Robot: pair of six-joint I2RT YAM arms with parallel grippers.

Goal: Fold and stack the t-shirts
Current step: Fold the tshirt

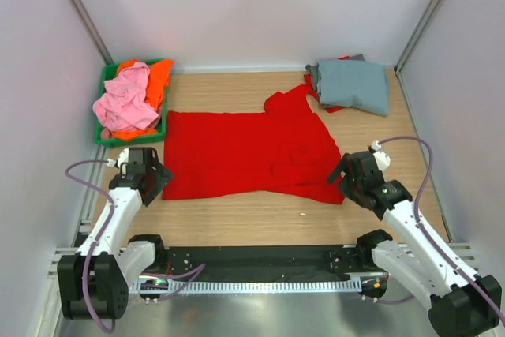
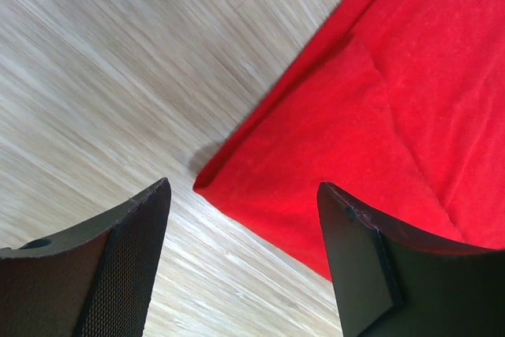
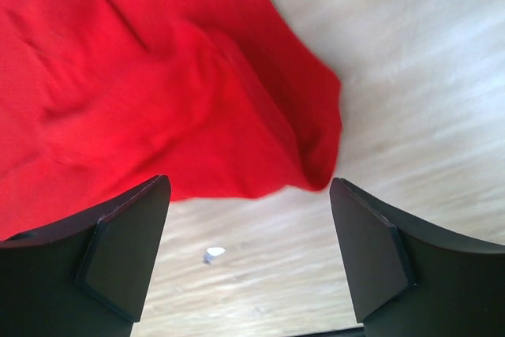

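— Where's the red t-shirt?
— Spread flat in the middle of the desk, with one part poking out toward the far right and some creases on the right side.
— And the left claw?
— Just above the shirt's near left corner. Its fingers are wide apart and hold nothing, and the corner lies on the wood below the gap.
— The right claw?
— At the near right corner, also spread wide and empty, with a rumpled fold of red just beyond its tips.
— The others?
— A folded grey-blue t-shirt sits far right. The pink t-shirt and orange t-shirt are bunched in the green bin, far left.
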